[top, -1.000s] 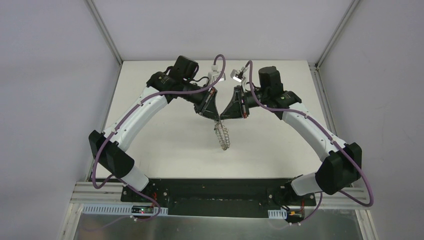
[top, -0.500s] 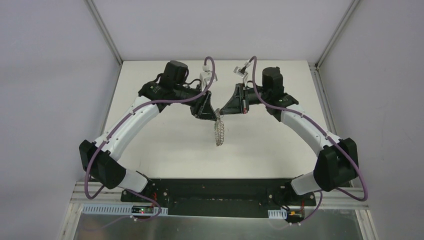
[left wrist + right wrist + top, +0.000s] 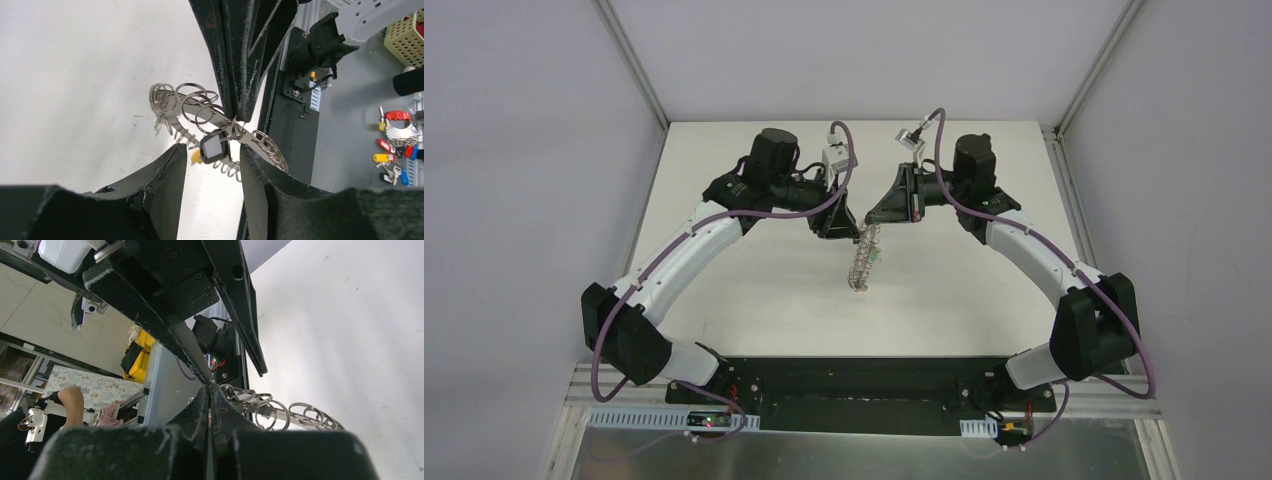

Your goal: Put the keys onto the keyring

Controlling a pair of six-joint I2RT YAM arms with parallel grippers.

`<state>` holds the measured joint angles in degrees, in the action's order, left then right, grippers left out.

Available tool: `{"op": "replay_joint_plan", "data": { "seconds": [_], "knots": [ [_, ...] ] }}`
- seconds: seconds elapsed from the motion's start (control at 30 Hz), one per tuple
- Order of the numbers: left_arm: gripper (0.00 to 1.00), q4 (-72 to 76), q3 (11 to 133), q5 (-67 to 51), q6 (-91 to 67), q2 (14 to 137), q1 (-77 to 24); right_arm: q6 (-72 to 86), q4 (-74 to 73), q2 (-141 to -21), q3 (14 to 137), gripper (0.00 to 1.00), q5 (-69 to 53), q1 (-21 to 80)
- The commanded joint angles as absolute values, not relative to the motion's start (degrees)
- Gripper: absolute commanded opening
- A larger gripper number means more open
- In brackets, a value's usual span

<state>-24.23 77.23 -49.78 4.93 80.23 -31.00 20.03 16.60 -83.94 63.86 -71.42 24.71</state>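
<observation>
The right gripper [image 3: 210, 391] is clenched, its two tips pressed flat together on the band of the keyring [image 3: 197, 111], so that the loop is grasped at one end; in the left wrist view those tips come down from above and pinch the metal just beside the black key [image 3: 214, 148]. The left gripper [image 3: 212, 152] is released, its fingers [image 3: 167, 180] standing apart with the black key's head in the gap between them, touching neither side as far as can be seen. The yellow-orange key [image 3: 196, 157] hangs just beside the black one, on the left finger's side; a green key [image 3: 156, 128] shows near the loop's other end, partly hidden by the wire rings [image 3: 194, 95].

From above, the keyring is drawn out long and narrow; its long axis runs from the gripper tips toward the arms' bases, the near end leaning slightly left. Whether that end touches the white table [image 3: 754, 270] cannot be told. The two grippers meet tip to tip over the middle of the table.
</observation>
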Motion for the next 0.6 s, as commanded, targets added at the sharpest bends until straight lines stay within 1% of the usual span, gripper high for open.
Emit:
{"op": "replay_joint_plan", "data": {
  "seconds": [0.0, 0.13, 0.4, 0.57],
  "knots": [
    [0.44, -19.65, 76.04, -49.63, 7.51, 78.24, -30.67, 22.08, 21.57, -83.17, 63.99, 0.0, -73.57, 24.24],
    [0.41, -18.53, 75.48, -51.03, 6.63, 78.53, -30.67, 22.9, 22.45, -83.18, 63.81, 0.0, -73.58, 24.0],
    [0.31, -14.4, 73.0, -53.6, 1.83, 78.96, -30.89, 23.61, 23.47, -83.21, 63.4, 0.0, -73.15, 23.6],
    [0.22, -12.17, 73.12, -54.97, -1.57, 80.09, -31.18, 24.8, 25.05, -83.13, 62.94, 0.0, -72.78, 23.55]
  ]
}}
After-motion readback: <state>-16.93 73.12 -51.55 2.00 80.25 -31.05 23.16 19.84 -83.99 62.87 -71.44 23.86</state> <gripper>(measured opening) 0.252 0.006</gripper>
